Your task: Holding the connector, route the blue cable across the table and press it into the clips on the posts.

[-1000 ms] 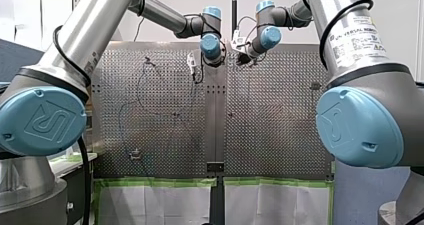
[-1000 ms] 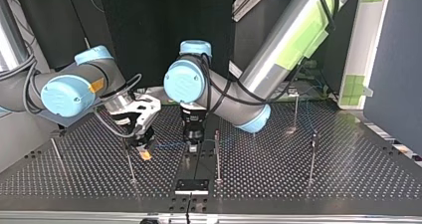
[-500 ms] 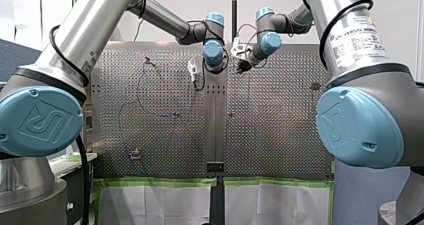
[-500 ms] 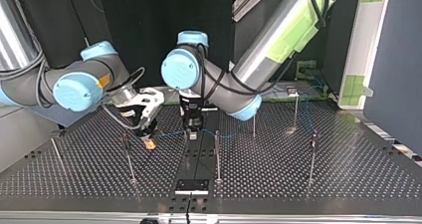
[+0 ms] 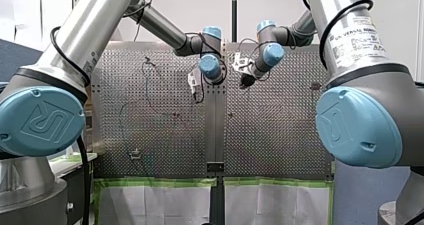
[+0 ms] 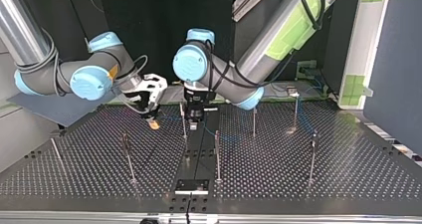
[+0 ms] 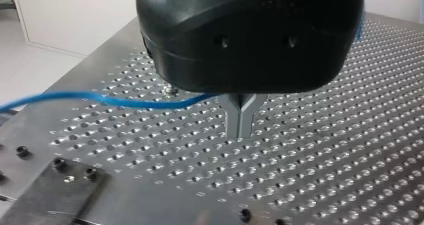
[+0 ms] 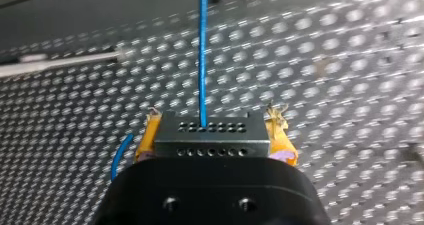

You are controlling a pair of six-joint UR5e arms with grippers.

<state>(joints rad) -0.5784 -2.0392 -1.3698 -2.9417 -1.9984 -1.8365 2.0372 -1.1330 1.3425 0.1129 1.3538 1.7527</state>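
Straight ahead of my right gripper (image 8: 212, 127), the blue cable (image 8: 202, 45) leaves a grey connector (image 8: 210, 141) that the yellow pads (image 8: 146, 137) are shut on. My left gripper (image 7: 241, 121) has its metal fingertips pressed together. The cable (image 7: 100, 98) runs in at the fork just above those tips. In the top view my right gripper (image 6: 152, 122) hangs at the left of a thin post (image 6: 183, 120), and my left gripper (image 6: 194, 120) points down just right of it. Both are low over the perforated table (image 6: 278, 184).
Several thin clip posts stand on the table, among them one (image 6: 217, 157) near the middle, one (image 6: 127, 157) at the top view's left and one (image 6: 313, 157) at its right. A small black plate (image 6: 191, 186) lies at the near edge.
Both grippers have moved away from the top view's camera, toward the arms' side of the table, with the connector and cable. The right one has also shifted slightly toward the middle post.
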